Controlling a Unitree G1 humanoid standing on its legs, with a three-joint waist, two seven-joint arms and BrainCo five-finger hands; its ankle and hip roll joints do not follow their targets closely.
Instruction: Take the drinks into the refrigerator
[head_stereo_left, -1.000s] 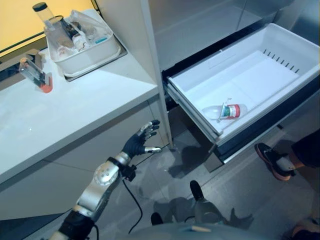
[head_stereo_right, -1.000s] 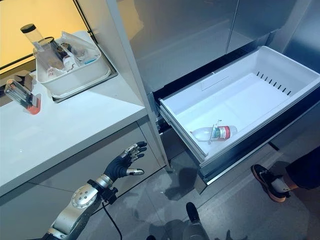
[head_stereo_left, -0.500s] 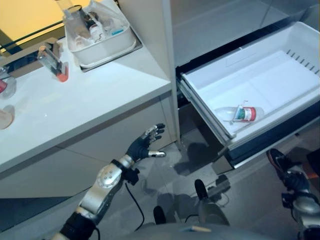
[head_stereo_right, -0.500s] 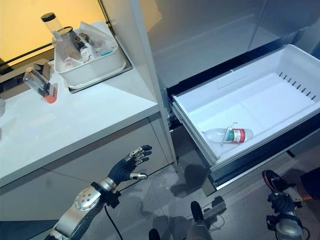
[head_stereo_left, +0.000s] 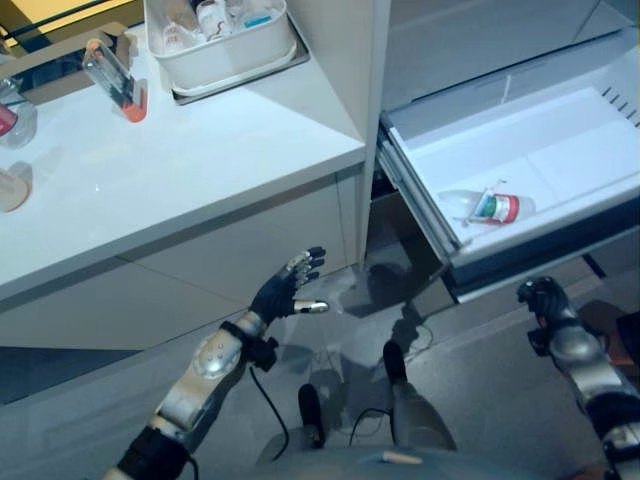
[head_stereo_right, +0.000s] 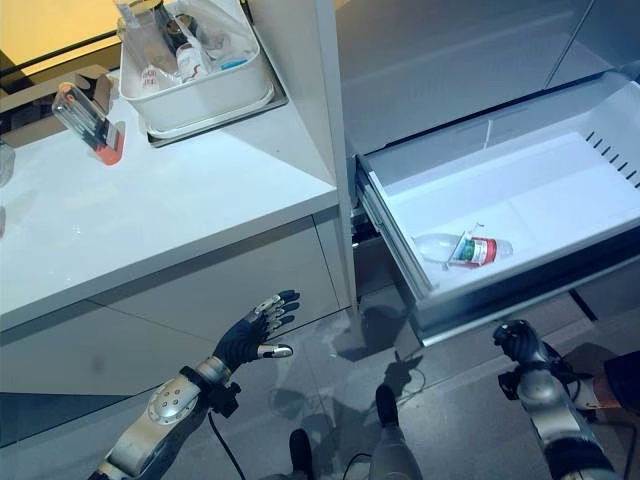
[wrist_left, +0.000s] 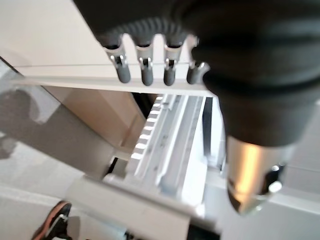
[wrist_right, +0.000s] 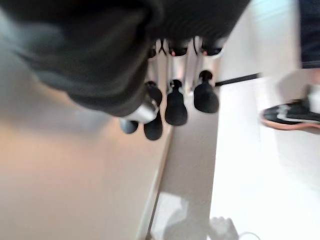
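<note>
A clear drink bottle (head_stereo_left: 480, 206) with a red label lies on its side in the open white refrigerator drawer (head_stereo_left: 560, 150), near its front left corner. More bottles stand in a white tub (head_stereo_right: 195, 90) on the counter by the tall cabinet side. My left hand (head_stereo_left: 285, 293) hangs open in front of the lower cabinet, below the counter, fingers spread and holding nothing; its fingers (wrist_left: 145, 70) point toward the drawer's side rail. My right hand (head_stereo_left: 543, 298) is low on the right, under the drawer's front edge, its fingers (wrist_right: 175, 107) curled on nothing.
A clear container with a red end (head_stereo_left: 115, 80) stands on the white counter (head_stereo_left: 200, 170) left of the tub. A person's shoe (wrist_right: 292, 117) rests on the floor close to my right hand. The drawer juts out over the floor.
The camera has swung, sliding the whole scene. My right hand has come up into view below the drawer front. The left hand stays open in much the same pose.
</note>
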